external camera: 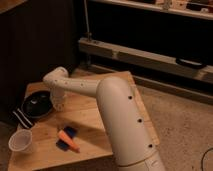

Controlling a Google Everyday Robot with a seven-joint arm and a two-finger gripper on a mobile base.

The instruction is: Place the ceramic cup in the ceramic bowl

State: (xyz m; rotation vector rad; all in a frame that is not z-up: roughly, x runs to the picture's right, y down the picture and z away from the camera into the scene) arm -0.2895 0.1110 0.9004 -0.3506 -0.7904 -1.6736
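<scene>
1. Small whitish tapered ceramic cup point(20, 142): upright on the near left corner of the pale wooden table point(85, 107). Nothing is seen inside it.
2. Black-and-white striped cloth point(21, 118): flat, between cup and bowl.
3. Shallow round black ceramic bowl point(37, 103): glossy rim, appears empty, and sits behind the cup and apart from it.
4. Gripper point(59, 103): hangs just beside the bowl's right edge, well apart from the cup. Whether it is released or clenched cannot be told.
5. Orange carrot-like piece point(69, 141): lies on a flat blue item point(61, 145).
6. White arm point(122, 120): thick, on the right.

Handling note: the step in hand is judged to be the reach. Descend over the cup's mouth, grip one wall, lift clear of the cloth, and lower it upright at the bowl's centre.
</scene>
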